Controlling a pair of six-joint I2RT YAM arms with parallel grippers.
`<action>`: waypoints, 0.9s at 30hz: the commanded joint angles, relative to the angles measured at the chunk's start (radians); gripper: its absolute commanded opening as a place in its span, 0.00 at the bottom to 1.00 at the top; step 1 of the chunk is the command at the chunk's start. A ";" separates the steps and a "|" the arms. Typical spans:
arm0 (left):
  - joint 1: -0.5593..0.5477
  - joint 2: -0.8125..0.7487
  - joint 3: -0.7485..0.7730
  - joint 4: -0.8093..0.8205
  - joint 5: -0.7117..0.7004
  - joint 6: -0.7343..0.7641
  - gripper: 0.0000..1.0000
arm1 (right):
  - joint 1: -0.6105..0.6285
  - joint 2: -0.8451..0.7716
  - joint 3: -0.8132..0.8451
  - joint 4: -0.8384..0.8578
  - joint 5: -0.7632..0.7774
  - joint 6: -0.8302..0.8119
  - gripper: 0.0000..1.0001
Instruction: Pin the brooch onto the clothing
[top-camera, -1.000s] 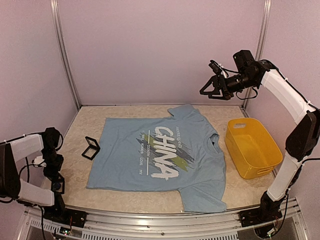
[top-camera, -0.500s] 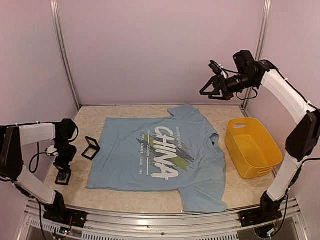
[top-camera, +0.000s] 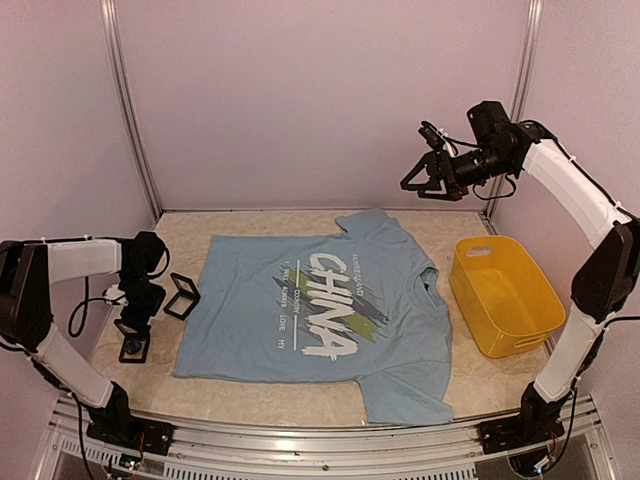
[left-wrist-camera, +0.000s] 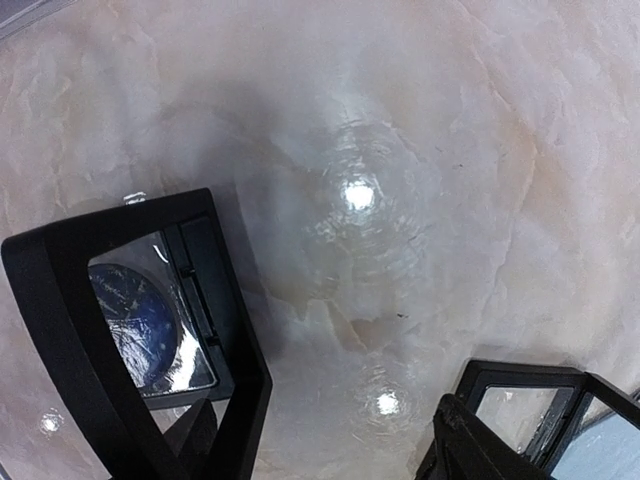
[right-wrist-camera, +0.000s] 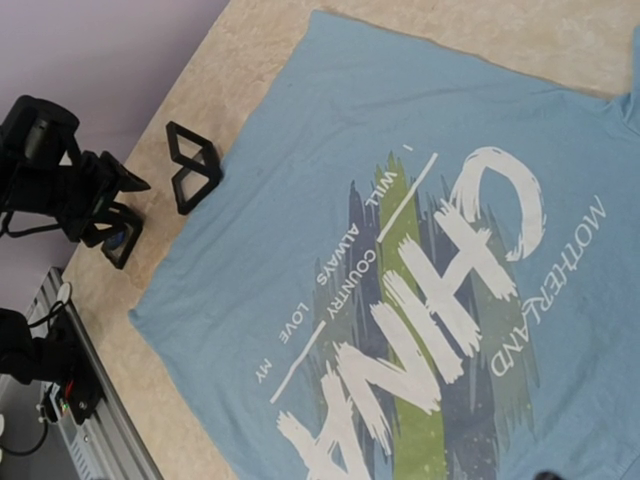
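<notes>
Our left tool (top-camera: 135, 322) hangs over the black case (left-wrist-camera: 240, 360) with the brooch (left-wrist-camera: 135, 320) inside, beside the shirt (top-camera: 250, 320); it is part open. Our right tool (top-camera: 425, 183) is open, empty. We should lift the brooch out gently.

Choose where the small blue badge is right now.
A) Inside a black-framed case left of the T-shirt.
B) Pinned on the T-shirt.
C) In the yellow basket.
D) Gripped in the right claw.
A: the left wrist view shows the badge behind the window of a black case, which the top view places left of the T-shirt.
</notes>
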 joint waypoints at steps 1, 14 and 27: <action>-0.006 -0.019 0.020 -0.010 0.001 0.001 0.71 | -0.011 -0.019 -0.013 0.007 -0.011 -0.012 0.87; 0.002 -0.133 0.059 -0.098 0.039 0.112 0.85 | -0.011 -0.010 0.007 0.030 -0.018 -0.010 0.87; 0.142 -0.373 0.095 -0.125 0.029 0.557 0.89 | -0.003 -0.057 -0.079 0.139 0.077 -0.079 0.86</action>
